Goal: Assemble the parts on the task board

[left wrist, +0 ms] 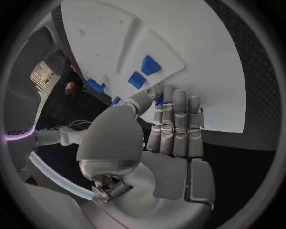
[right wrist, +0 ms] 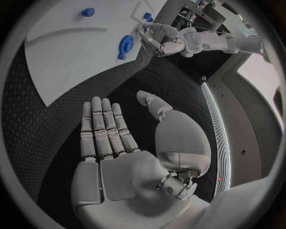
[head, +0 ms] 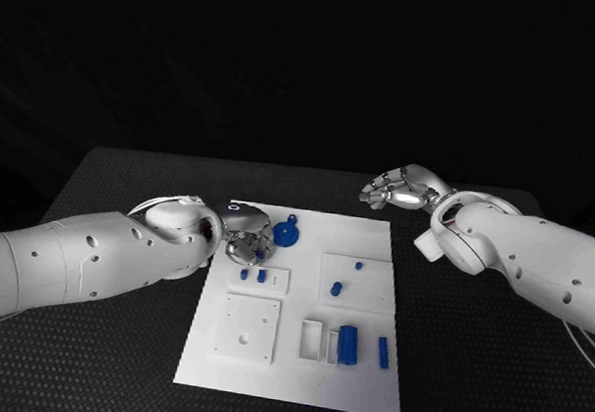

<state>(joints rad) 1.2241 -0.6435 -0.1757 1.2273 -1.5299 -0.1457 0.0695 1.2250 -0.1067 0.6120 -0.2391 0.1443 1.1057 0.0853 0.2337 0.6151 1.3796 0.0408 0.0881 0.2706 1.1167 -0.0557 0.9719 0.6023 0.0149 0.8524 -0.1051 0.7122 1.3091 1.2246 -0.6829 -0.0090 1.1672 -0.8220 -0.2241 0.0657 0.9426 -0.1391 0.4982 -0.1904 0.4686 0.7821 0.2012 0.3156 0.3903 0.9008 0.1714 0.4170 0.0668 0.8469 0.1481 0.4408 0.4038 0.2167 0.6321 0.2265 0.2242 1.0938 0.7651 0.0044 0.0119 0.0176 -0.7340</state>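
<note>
Currently the left hand (head: 247, 243) hovers over the far left corner of the task board (head: 350, 385), fingers curled, holding a small blue part, just beside the round blue part (head: 287, 232). Judgement: keep hold of the small part and set it squarely in the white block, avoiding the two small pegs (head: 253, 275) nearer. Right hand (head: 400, 189) is open and empty over the table (head: 466, 383), well off the board's far right edge, leaving room.

A black table (head: 111, 345) carries the white task board (head: 294, 380).
</note>
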